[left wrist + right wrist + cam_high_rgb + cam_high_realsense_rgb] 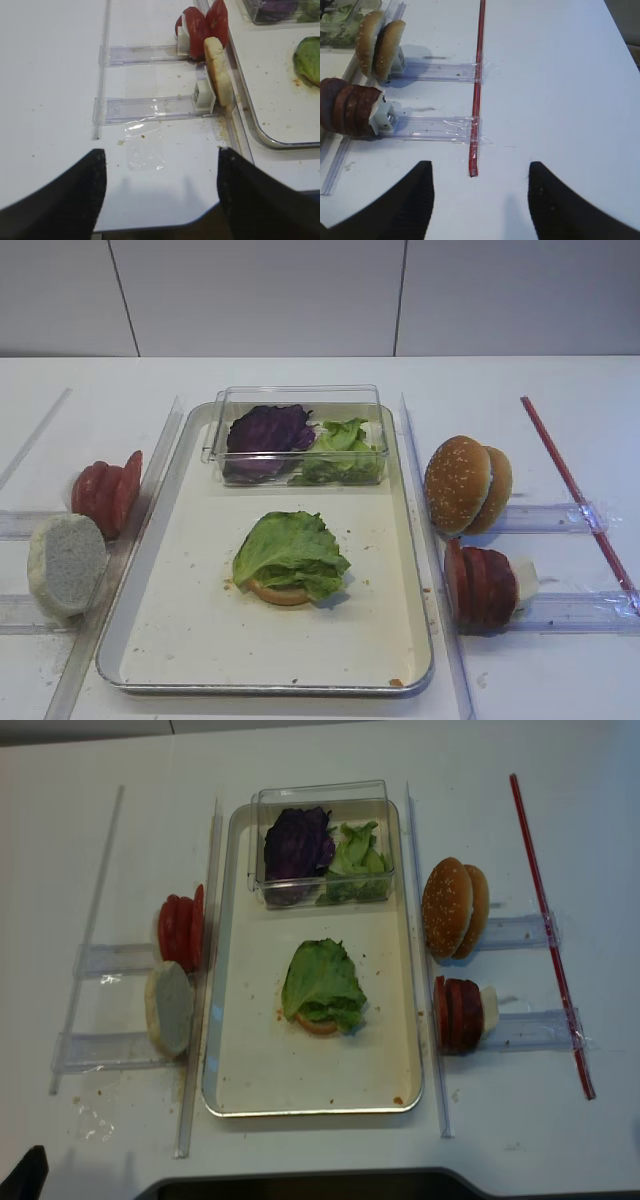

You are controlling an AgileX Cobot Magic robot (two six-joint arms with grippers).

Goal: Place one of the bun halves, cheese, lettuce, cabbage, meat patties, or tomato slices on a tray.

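Two end effectors hover over the white bench [300,375], each seen from its own wrist camera, and both have their dark fingers spread apart with nothing between them. The left end effector [161,192] hangs above the bench's near left edge. Ahead of it, the tomato slices [108,492] stand on edge in a clear plastic holder [142,54], and just nearer stands a pale bun half [66,564] with its white cut face showing, in a second holder. Both sit just outside the left rim of the tray [150,640]. On the tray floor, about the middle, a leaf of lettuce [291,554] lies on top of a bun base [277,593] and hides most of it. At the tray's far end a clear plastic box [296,398] holds the cabbage [266,430] on the left and more green leaves on the right. Right of the tray, two sesame bun halves [466,485] stand on edge, and nearer, the meat patties [480,586] stand in a row against a white block. A red strip [575,490] runs along the bench further right. The right end effector [480,187] hovers at the near end of that strip, well apart from the food.
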